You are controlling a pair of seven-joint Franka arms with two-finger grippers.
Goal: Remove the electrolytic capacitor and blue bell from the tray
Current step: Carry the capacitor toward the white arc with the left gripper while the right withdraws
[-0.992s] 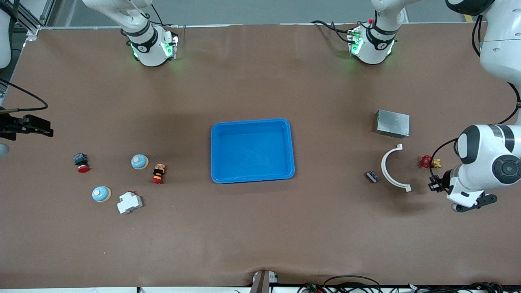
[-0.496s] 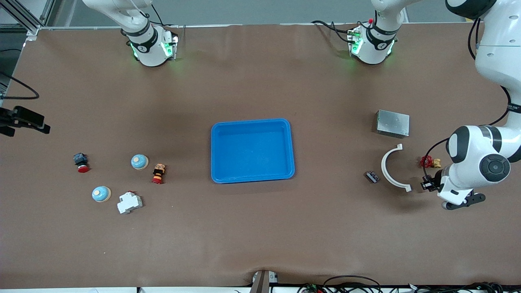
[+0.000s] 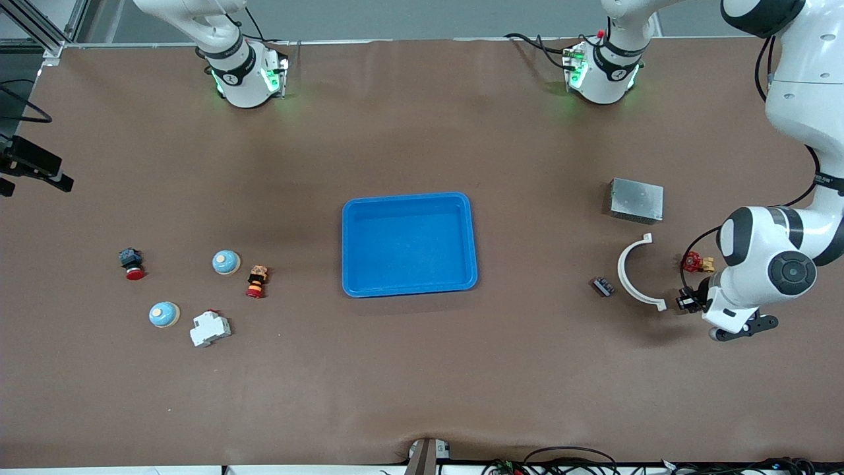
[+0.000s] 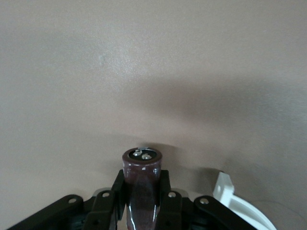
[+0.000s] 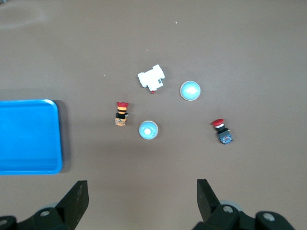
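Note:
My left gripper (image 3: 687,302) is shut on a dark brown capacitor (image 4: 142,165) and holds it just above the table beside the white curved piece (image 3: 634,276); in the left wrist view the gripper (image 4: 142,186) clamps the capacitor's sides. Two blue bells stand toward the right arm's end: one (image 3: 226,262) beside a red-orange button (image 3: 256,282), one (image 3: 164,314) nearer the front camera. Both bells also show in the right wrist view (image 5: 148,130) (image 5: 190,90). My right gripper (image 3: 39,168) is open and empty, high over the table's edge at the right arm's end (image 5: 142,191).
A blue tray (image 3: 408,196) sits mid-table, empty. A white breaker (image 3: 210,328) and a red push button (image 3: 132,262) lie near the bells. A grey metal box (image 3: 635,200), a small black part (image 3: 602,286) and a red valve (image 3: 691,262) lie near the left gripper.
My left gripper has moved a little toward the tray with the capacitor in it. My right gripper has shifted along the table's edge toward the robots' bases.

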